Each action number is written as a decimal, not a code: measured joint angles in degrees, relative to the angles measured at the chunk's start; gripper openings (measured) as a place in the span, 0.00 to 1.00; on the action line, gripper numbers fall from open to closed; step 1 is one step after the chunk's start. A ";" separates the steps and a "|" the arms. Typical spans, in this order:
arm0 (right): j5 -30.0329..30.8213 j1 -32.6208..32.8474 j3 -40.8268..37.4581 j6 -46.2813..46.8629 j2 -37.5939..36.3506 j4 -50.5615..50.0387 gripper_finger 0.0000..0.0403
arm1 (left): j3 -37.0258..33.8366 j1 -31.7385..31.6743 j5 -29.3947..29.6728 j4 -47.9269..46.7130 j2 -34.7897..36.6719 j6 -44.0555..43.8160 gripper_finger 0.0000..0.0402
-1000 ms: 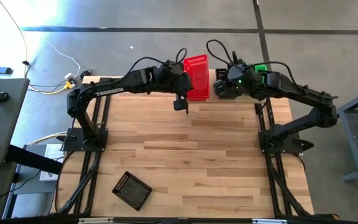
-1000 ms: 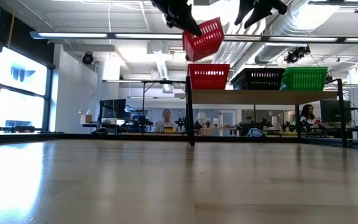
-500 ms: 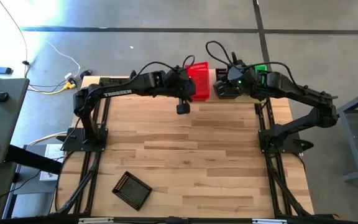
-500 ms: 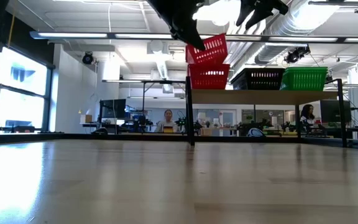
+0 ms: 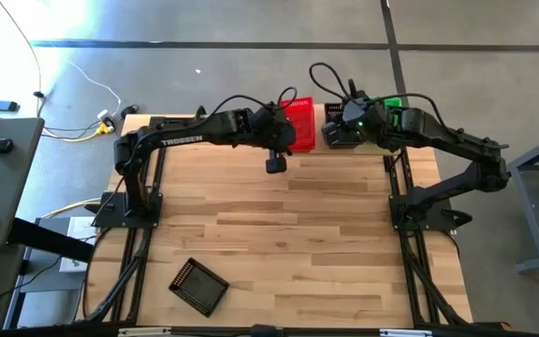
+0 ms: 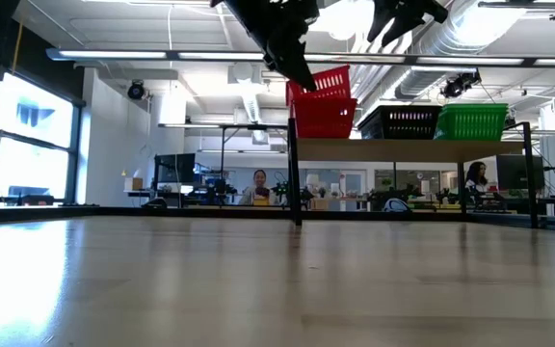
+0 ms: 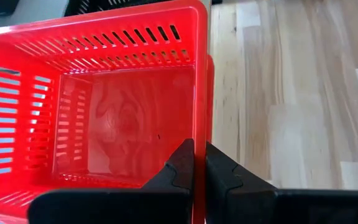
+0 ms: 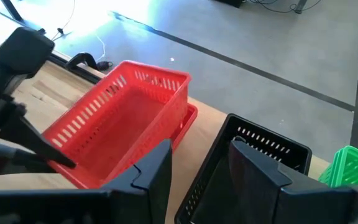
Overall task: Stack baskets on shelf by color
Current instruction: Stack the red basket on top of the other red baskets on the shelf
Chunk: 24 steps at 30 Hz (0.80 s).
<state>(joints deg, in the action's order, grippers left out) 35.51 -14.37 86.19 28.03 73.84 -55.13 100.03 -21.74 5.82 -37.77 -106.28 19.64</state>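
My left gripper (image 7: 199, 149) is shut on a red basket (image 6: 321, 83). That basket sits tilted in the mouth of a second red basket (image 6: 324, 118), which stands at the left end of the shelf (image 6: 408, 150). A black basket (image 6: 400, 121) and a green basket (image 6: 470, 121) stand beside it on the shelf. My right gripper (image 8: 197, 165) hangs open above the black basket (image 8: 253, 155), clear of it. Another black basket (image 5: 199, 284) lies on the table near its front edge. My left gripper pinches the upper red basket's near end wall at the rim (image 7: 199, 127), one finger inside the basket and one outside. The fingers slant down from the table's left and lie along the wall. The basket is tilted, its bottom inside the lower red basket (image 7: 211, 93).
The wood tabletop (image 5: 279, 234) stretches between the shelf and the front edge. Both arms' black frames stand at the table's left and right sides. Beyond the table, the low view shows a room with desks and people.
My left gripper has gone down with the red basket. The basket, earlier hanging clear and steeply tilted above the shelf, now rests in the mouth of the red basket on the shelf and tilts less.
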 joint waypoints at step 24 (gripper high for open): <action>-1.66 0.00 0.00 0.56 0.02 -2.49 0.36 | 0.00 -0.74 2.51 1.42 -0.11 0.04 0.13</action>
<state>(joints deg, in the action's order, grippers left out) 33.85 -14.37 86.19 28.59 73.87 -57.63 100.03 -22.48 8.34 -36.35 -106.39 19.68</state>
